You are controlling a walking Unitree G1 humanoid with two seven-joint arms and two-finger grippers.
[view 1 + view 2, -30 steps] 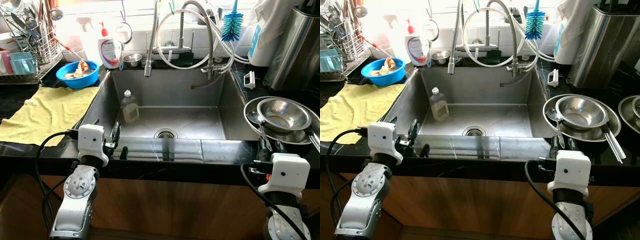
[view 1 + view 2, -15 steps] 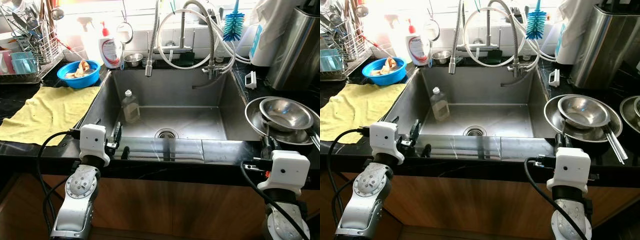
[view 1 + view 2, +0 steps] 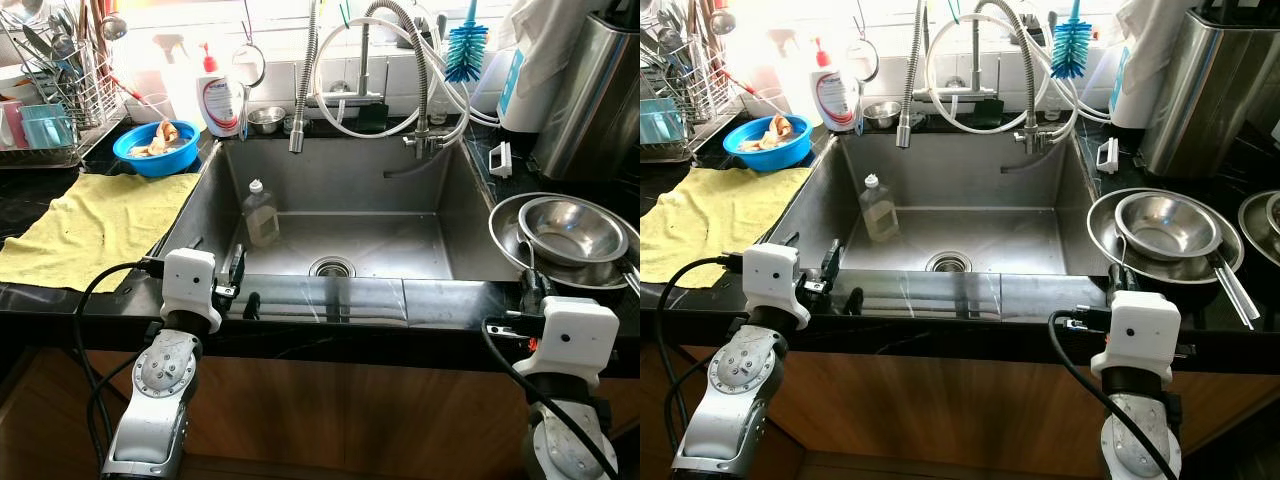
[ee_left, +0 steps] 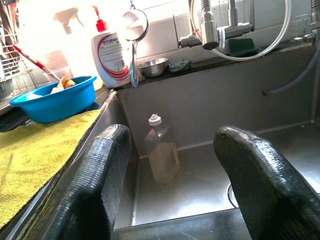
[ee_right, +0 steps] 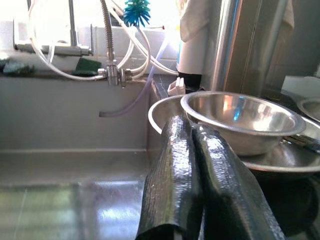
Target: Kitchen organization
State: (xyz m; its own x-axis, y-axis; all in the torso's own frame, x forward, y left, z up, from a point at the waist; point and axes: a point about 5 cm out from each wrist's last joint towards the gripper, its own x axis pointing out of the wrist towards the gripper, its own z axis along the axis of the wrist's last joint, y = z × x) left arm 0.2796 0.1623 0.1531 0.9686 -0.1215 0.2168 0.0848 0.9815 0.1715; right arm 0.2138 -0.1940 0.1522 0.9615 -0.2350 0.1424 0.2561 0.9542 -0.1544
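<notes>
Nearest the camera, both arms rest at the front edge of the black counter (image 3: 60,300). The left gripper (image 3: 240,285) sits at the front left corner of the sink (image 3: 340,190), fingers spread wide and holding nothing. The right gripper (image 3: 527,290) sits at the front right corner, just before the stacked dishes; its two fingers (image 5: 200,170) are closed on the handle of a spoon.

The left wrist view looks between the spread fingers (image 4: 95,185) into the basin and shows the small clear bottle (image 4: 162,152) upright on the sink floor near the left wall, white cap on, with pale liquid inside. The right wrist view shows the steel bowl (image 5: 240,120) close up: shiny, upright, sitting on a wider steel plate (image 5: 285,162), just beyond the closed fingertips but apart from them.

The head views show the layout. The drain (image 3: 331,267) lies in the middle of the sink floor, to the right of the bottle. A yellow cloth (image 3: 95,225) covers the counter left of the sink. Behind it stands a blue bowl (image 3: 155,148) holding scraps, then a white soap dispenser (image 3: 222,100). A coiled tap hose (image 3: 400,60) hangs over the back edge, with a blue bottle brush (image 3: 465,45) beside it. A dish rack (image 3: 50,90) stands at far left.
</notes>
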